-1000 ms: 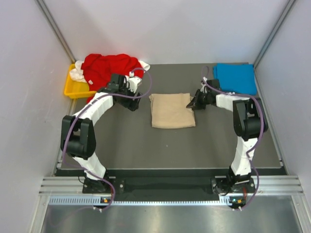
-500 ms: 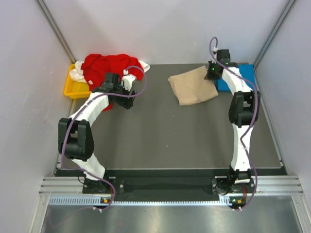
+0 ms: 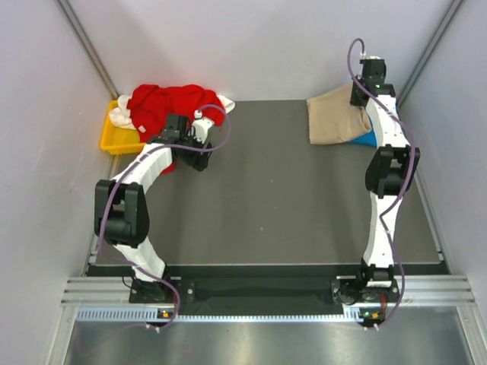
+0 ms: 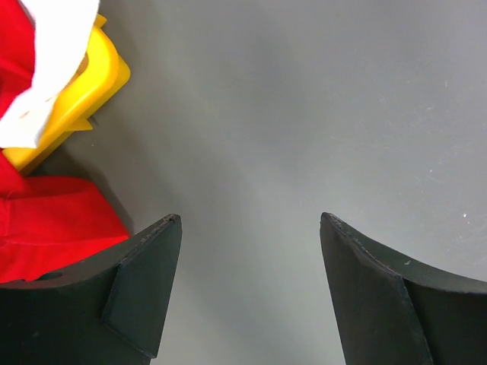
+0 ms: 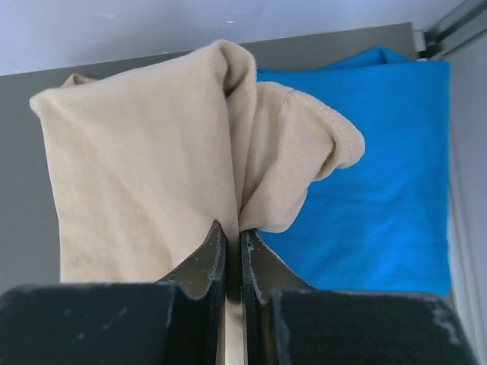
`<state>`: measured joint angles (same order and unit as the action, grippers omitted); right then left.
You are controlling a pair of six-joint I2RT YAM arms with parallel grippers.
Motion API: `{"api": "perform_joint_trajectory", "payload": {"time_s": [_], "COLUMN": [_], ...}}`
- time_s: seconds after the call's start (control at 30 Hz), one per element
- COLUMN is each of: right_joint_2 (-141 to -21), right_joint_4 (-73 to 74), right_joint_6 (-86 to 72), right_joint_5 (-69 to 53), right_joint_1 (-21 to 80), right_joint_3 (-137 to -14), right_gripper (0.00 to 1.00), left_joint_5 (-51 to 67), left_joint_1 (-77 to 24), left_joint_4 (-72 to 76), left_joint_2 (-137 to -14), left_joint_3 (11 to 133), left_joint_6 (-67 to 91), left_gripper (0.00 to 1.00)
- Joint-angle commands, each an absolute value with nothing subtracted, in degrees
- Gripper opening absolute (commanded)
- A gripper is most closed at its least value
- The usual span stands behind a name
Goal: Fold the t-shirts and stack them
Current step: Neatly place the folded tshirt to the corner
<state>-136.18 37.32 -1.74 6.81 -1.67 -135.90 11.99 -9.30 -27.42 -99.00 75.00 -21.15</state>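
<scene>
My right gripper point(image 5: 230, 228) is shut on the folded beige t-shirt point(image 5: 152, 167), pinching its edge. It holds the beige t-shirt point(image 3: 333, 115) at the far right corner, over the folded blue t-shirt point(image 5: 380, 182), of which only a sliver point(image 3: 367, 139) shows in the top view. The red t-shirt point(image 3: 167, 103) lies crumpled at the far left, over the yellow tray point(image 3: 114, 138), with white cloth point(image 3: 120, 115) under it. My left gripper point(image 4: 251, 224) is open over bare table beside the red t-shirt point(image 4: 53, 232), holding nothing.
The yellow tray point(image 4: 91, 84) with white cloth point(image 4: 53, 53) sits at the table's far left edge. Grey walls close in both sides and the back. A metal rail point(image 5: 456, 26) runs along the right wall past the blue t-shirt.
My right arm has carried the beige t-shirt from the table's middle to the far right, over the blue t-shirt. The left arm has barely moved.
</scene>
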Motion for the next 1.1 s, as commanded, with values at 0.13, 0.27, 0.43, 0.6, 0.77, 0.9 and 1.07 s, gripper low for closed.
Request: {"api": "perform_joint_trajectory", "payload": {"time_s": [0.13, 0.27, 0.43, 0.6, 0.77, 0.9, 1.07], "right_joint_2": [-131.57, -129.56, -128.67, -132.0, -135.52, -138.25, -141.23], "right_joint_4": [40.25, 42.18, 41.31, 38.76, 34.19, 31.64, 28.13], "right_joint_6": [2.9, 4.39, 4.83, 6.06, 7.11, 8.61, 11.33], "right_joint_5": [6.77, 6.15, 2.99, 1.49, 1.41, 2.28, 5.01], "right_joint_1": [-5.71, -7.12, -9.58, -12.38, -14.41, -15.38, -16.35], "right_joint_3": [-142.64, -142.56, -142.91, -143.44, -143.61, -143.7, -143.7], "right_gripper": [0.0, 0.0, 0.0, 0.0, 0.0, 0.0, 0.0], "left_joint_5": [11.95, 11.51, 11.43, 11.69, 11.43, 11.16, 10.9], "left_joint_1": [-8.88, -8.88, -8.88, -8.88, -8.96, -8.96, -8.96], "left_joint_4": [-25.84, -26.19, -26.72, -27.77, -28.3, -29.18, -29.71], "left_joint_2": [-99.23, -99.23, -99.4, -99.84, -100.37, -101.34, -102.39], "left_joint_3": [76.99, 77.43, 78.05, 78.83, 79.63, 80.24, 80.33], "left_joint_6": [-21.8, -22.06, -21.97, -21.97, -22.06, -21.8, -21.62], "left_gripper": [0.78, 0.78, 0.78, 0.78, 0.78, 0.78, 0.78]}}
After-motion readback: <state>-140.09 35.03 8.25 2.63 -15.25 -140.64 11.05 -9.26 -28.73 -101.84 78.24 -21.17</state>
